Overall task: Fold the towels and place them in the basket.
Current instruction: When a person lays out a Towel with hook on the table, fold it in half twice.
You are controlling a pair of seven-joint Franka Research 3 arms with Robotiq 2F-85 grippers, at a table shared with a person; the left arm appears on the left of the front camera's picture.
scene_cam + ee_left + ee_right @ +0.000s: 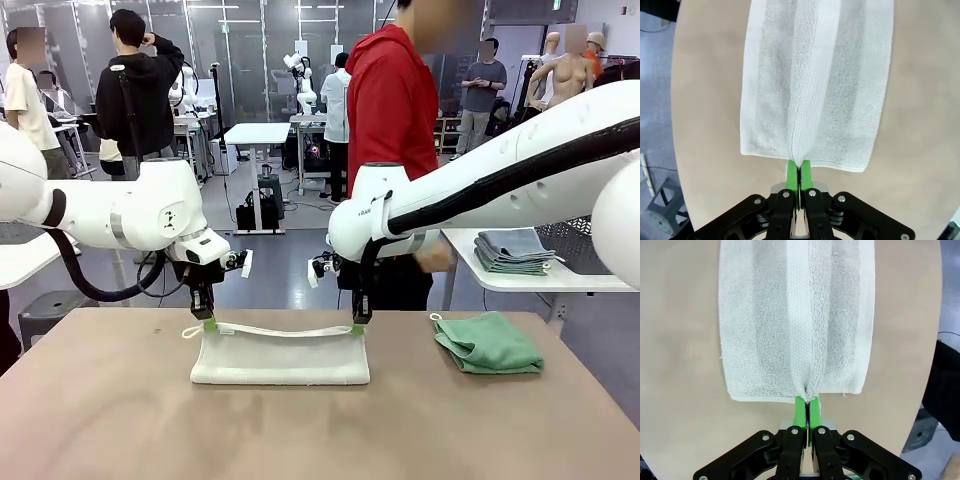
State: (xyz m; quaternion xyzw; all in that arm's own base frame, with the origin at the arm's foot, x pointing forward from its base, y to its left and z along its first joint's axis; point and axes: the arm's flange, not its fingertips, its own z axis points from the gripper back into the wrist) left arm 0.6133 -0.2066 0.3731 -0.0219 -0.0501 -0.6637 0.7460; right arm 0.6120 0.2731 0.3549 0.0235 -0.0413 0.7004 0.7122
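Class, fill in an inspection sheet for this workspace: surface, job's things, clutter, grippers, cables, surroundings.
Surface: table, light brown, flat.
Job's things: white towel mid-table, its far edge held up at both corners; green towel folded at the table's right; what looks like the basket on a side table, partly hidden by the right arm.
Clutter: grey cloths stacked on the side table.
Grippers: left gripper shut on the white towel's corner; right gripper shut on the other.
Cables: black hose loops under the left arm; black cable runs along the right arm.
Surroundings: person in red across the table; more people and tables beyond.
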